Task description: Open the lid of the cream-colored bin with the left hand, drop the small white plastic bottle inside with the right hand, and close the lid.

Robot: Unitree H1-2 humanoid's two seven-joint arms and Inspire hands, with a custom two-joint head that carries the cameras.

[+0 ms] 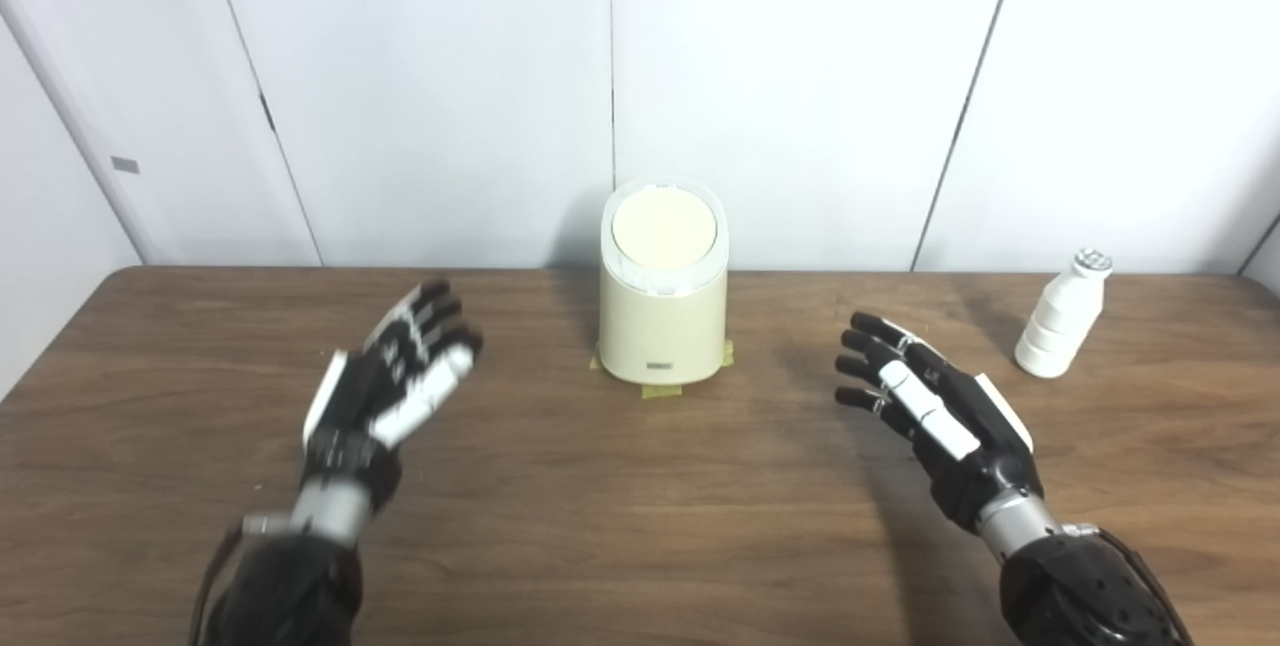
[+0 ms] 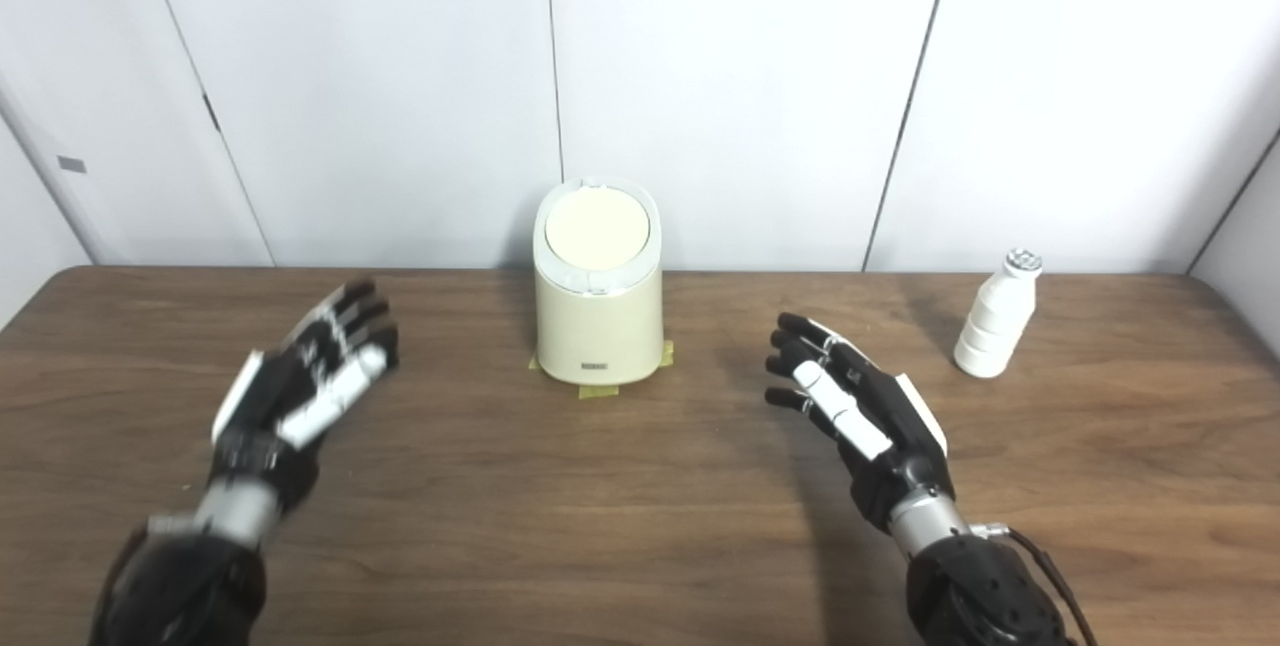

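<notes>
Still at the start: both hands, left hand (image 1: 385,391) and right hand (image 1: 935,406), empty with fingers spread; lid (image 1: 664,227) down on bin (image 1: 662,326), bottle (image 1: 1062,328) untouched. Next, lift lid with left.

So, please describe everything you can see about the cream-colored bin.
The cream-colored bin stands upright at the far middle of the wooden table, near the wall. Its body looks like smooth plastic, with a round lid, closed, in a paler rim. A small dark label sits low on its front. Yellowish tape shows under its base. Neither hand touches it.
</notes>
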